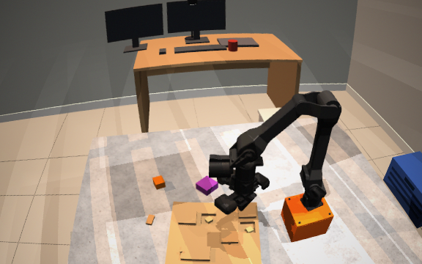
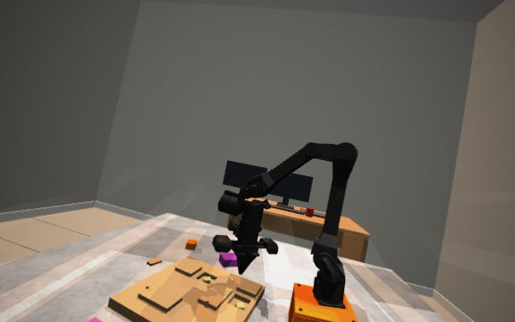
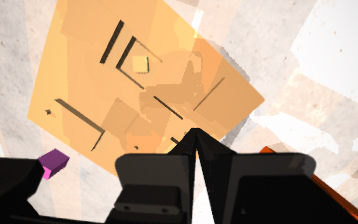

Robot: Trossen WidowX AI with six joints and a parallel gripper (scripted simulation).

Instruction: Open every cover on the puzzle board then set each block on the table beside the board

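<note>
Above the puzzle board (image 1: pixel 193 238) (image 2: pixel 128 304) (image 3: pixel 80 90), hand (image 1: pixel 238 207) (image 2: pixel 241 270) (image 3: pixel 195 131) clenched on nothing, pointing down, board's long axis unclear.

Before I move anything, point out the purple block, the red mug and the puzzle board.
Purple block (image 1: pixel 206 185) (image 2: pixel 227 259) (image 3: pixel 54 163): top, exterior and wrist views, body.
Red mug (image 1: pixel 232 45) (image 2: pixel 309 212): top and exterior views, side.
Puzzle board (image 1: pixel 173 235) (image 2: pixel 125 299) (image 3: pixel 80 75): all three, bare face.

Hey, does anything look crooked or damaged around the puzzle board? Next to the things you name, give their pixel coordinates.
No damage shows. The yellow block (image 1: pixel 249 229) (image 2: pixel 240 305) in the well nearest the orange base sits slightly askew, its edges not parallel to the well's walls.
</note>
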